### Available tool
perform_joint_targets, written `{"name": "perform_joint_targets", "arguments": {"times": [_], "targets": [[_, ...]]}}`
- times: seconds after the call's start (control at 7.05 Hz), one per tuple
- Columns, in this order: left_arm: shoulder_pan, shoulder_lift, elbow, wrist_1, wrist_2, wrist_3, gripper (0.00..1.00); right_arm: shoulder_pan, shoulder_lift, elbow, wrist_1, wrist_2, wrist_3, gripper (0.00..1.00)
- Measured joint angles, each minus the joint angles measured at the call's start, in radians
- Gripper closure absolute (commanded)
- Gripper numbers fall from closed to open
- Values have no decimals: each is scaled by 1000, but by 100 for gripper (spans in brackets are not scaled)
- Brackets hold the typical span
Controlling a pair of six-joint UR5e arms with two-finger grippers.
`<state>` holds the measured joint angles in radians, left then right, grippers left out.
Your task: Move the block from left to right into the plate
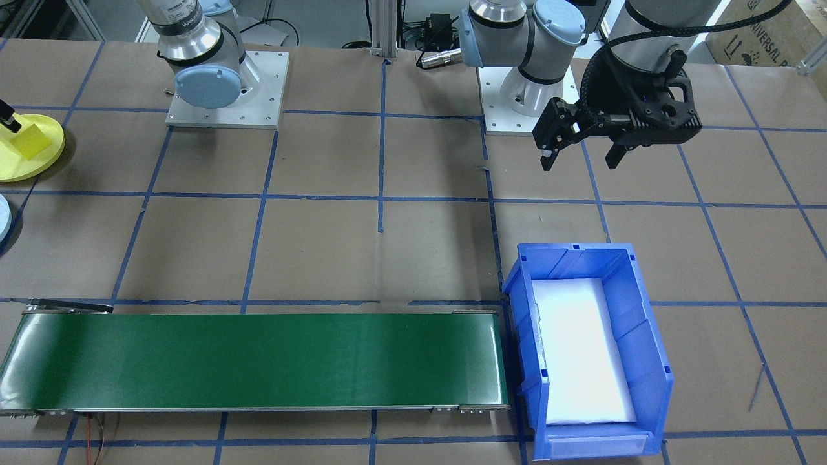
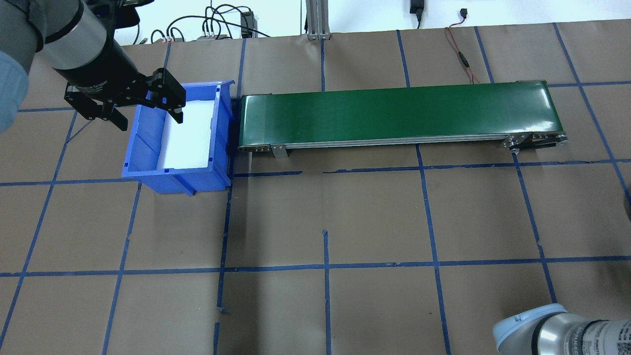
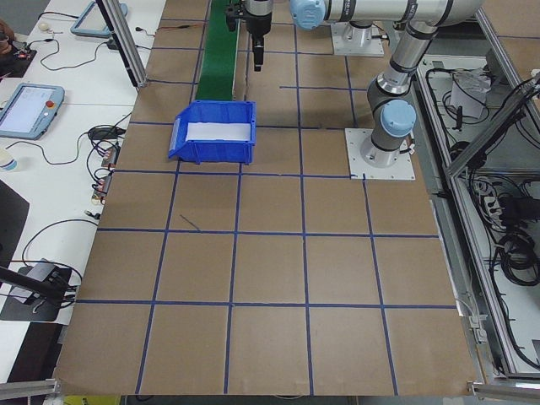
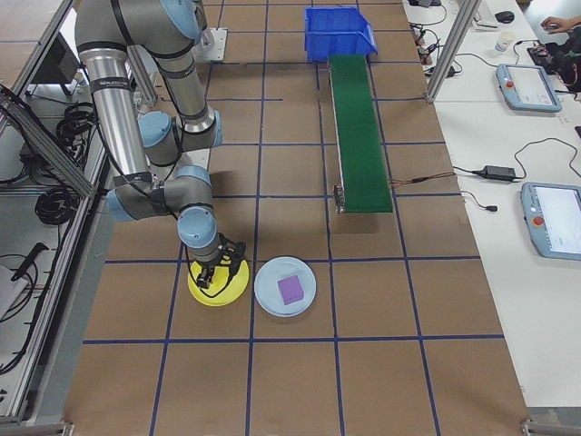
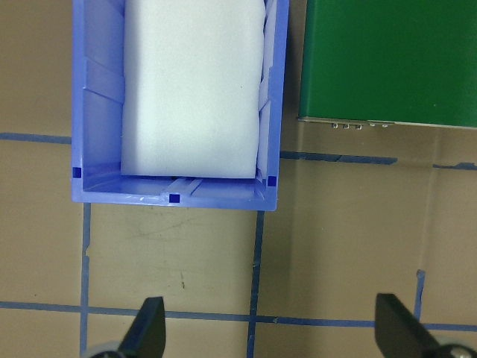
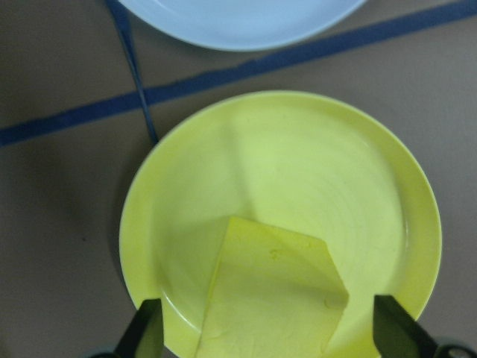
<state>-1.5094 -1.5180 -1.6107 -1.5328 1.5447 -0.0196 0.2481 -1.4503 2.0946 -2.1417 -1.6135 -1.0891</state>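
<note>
Block: your yellow block (image 6: 272, 298) sits on the yellow plate (image 6: 298, 156), between the right gripper's (image 6: 268, 332) spread fingers.
Left gripper (image 1: 578, 152): spread, empty.
Right-side view only: purple block (image 4: 290, 289) on the blue plate (image 4: 272, 295).

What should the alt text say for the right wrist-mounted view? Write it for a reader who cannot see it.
A yellow block lies in a round yellow plate on brown paper crossed by blue tape, seen from directly above. The right gripper is open, a fingertip on each side of the block. A pale blue plate shows at the top edge.
</note>
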Motion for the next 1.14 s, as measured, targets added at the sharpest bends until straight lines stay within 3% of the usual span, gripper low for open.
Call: {"name": "perform_joint_targets", "arguments": {"times": [0.28, 0.43, 0.71, 1.14], "targets": [[0, 0, 0, 0, 0, -1, 0, 188, -16, -40, 57, -7, 138, 0], [0, -1, 0, 0, 0, -1, 0, 325, -24, -75, 124, -4, 286, 0], [0, -1, 0, 0, 0, 0, 0, 666, -44, -161, 175, -7, 602, 0], [2, 0, 0, -1, 0, 1, 0, 1132, -159, -314, 400, 46, 1000, 0]]}}
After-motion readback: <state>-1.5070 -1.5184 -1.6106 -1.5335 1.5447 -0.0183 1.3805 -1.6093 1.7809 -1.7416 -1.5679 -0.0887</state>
